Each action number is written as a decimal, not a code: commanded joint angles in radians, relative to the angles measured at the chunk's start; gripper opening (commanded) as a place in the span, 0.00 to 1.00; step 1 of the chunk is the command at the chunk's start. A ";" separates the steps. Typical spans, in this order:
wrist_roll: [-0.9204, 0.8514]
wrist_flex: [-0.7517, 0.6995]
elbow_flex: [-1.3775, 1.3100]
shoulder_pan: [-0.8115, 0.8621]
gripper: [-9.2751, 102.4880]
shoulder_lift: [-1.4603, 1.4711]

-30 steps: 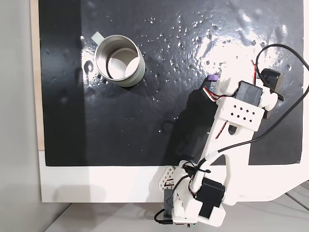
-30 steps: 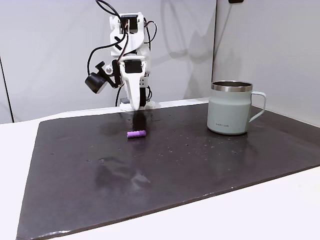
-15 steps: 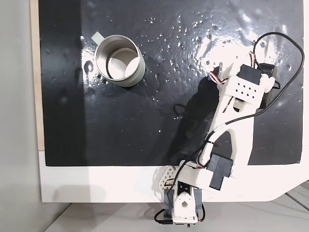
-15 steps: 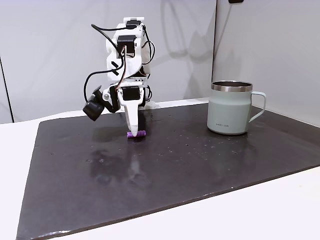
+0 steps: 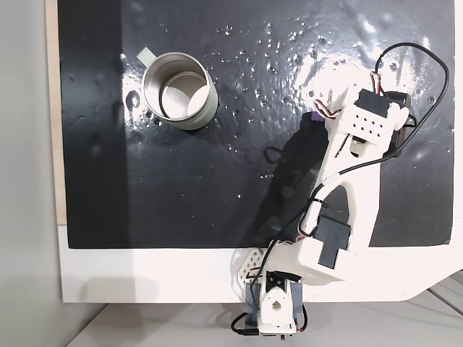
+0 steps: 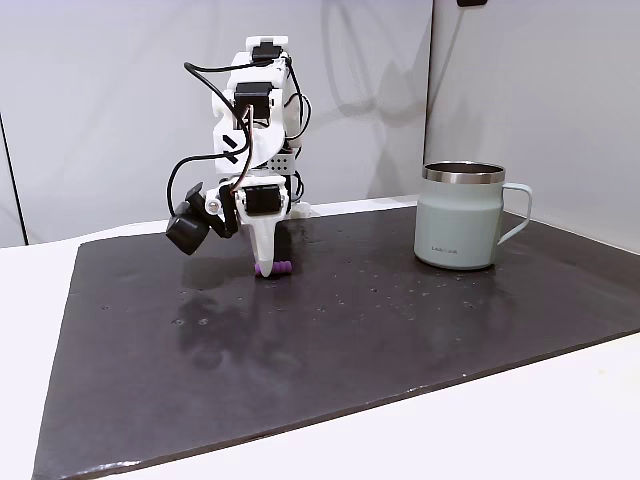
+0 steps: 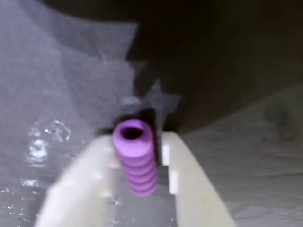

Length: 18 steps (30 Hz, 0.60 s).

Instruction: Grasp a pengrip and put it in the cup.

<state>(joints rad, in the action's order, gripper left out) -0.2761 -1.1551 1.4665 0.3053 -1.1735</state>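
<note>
The purple ridged pengrip lies on the black mat between my two white fingers, which do not yet press against its sides. My gripper is still closing on the pengrip, low on the mat. From above, a sliver of the pengrip shows beside the gripper at the mat's right. In the side view the gripper points straight down onto the pengrip. The metal cup stands upright at the upper left, far from the gripper, and at the right in the side view.
The black mat covers most of the white table. My arm's base sits at the near table edge. A black camera hangs beside the gripper. Grey walls stand behind the table.
The arm swung down from a raised pose and brought the gripper onto the mat. The fingers now enclose the pengrip, which has stayed where it lay. The cup has not moved.
</note>
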 commanded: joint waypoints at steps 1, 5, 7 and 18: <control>-0.011 0.025 -0.057 -0.006 0.09 -0.018; -0.008 -0.011 -0.067 -0.011 0.08 -0.067; 0.002 -0.069 -0.118 -0.012 0.08 -0.087; 0.061 -0.494 -0.580 0.012 0.08 -0.124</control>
<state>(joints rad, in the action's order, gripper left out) -0.2347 -1.5524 1.0400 0.3037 -1.2226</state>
